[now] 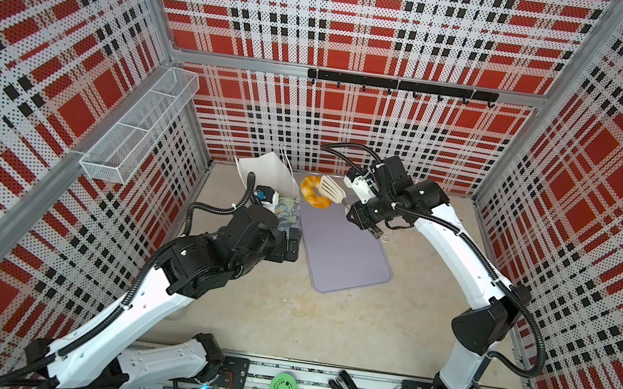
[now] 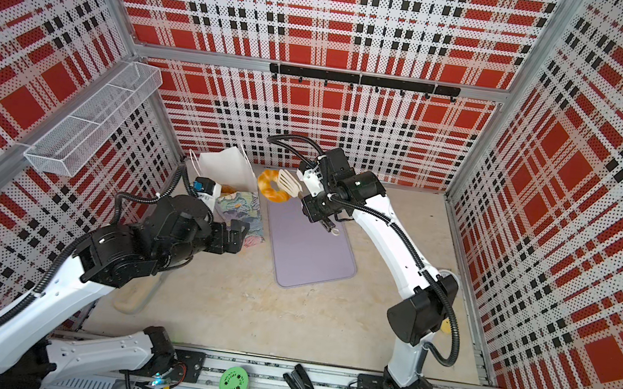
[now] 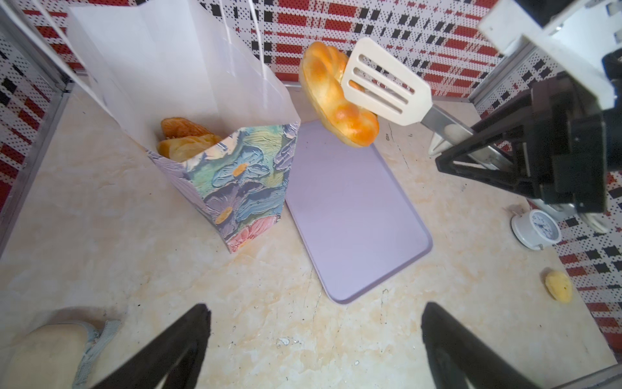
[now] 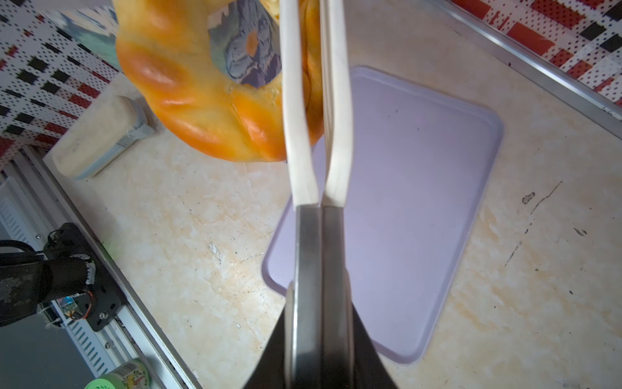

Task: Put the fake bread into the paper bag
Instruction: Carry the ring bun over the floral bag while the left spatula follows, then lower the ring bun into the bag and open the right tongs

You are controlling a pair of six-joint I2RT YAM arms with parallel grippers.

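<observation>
A tall paper bag (image 1: 268, 171) (image 2: 227, 166) (image 3: 242, 175) with white inner faces and painted flowers outside stands at the back left, and fake bread (image 3: 183, 138) shows inside it. My right gripper (image 1: 364, 216) (image 2: 318, 209) (image 4: 319, 303) is shut on the steel handles of cream slotted tongs (image 1: 330, 193) (image 3: 383, 80) (image 4: 316, 151). The tongs pinch a golden braided ring of fake bread (image 1: 313, 199) (image 2: 270, 189) (image 3: 336, 101) (image 4: 202, 101), which hangs in the air just right of the bag's mouth. My left gripper (image 1: 292, 242) (image 2: 235, 236) (image 3: 314, 313) stands open and empty in front of the bag.
A flat lilac tray (image 1: 346, 258) (image 3: 353, 219) (image 4: 420, 202) lies right of the bag. A small white clock (image 3: 535, 229) and a yellow lump (image 3: 558, 286) sit near the right wall. A beige pad (image 3: 43, 350) (image 4: 97, 144) lies front left. A wire basket (image 1: 137, 125) hangs on the left wall.
</observation>
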